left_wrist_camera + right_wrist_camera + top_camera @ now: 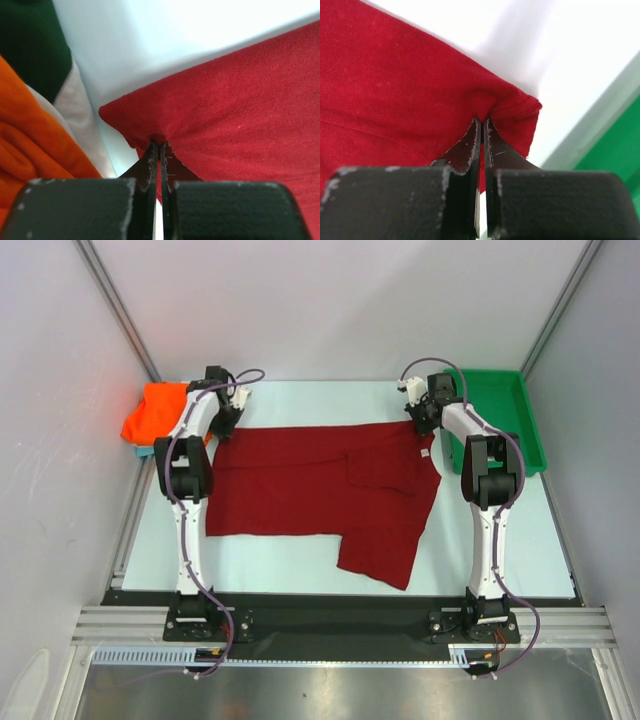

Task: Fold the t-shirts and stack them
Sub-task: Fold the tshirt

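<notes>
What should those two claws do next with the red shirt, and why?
Probably open and let go of the far edge. The left claw and right claw are each shut on a far corner of the maroon shirt, which lies with its far side and sleeve already folded over, not yet folded in half.

You won't find any text, brand, number or sign you can read in these views. The only candidate is a small white patch (425, 452) on the maroon t-shirt (300, 485), near its far right corner, and it is too small to make out.
</notes>
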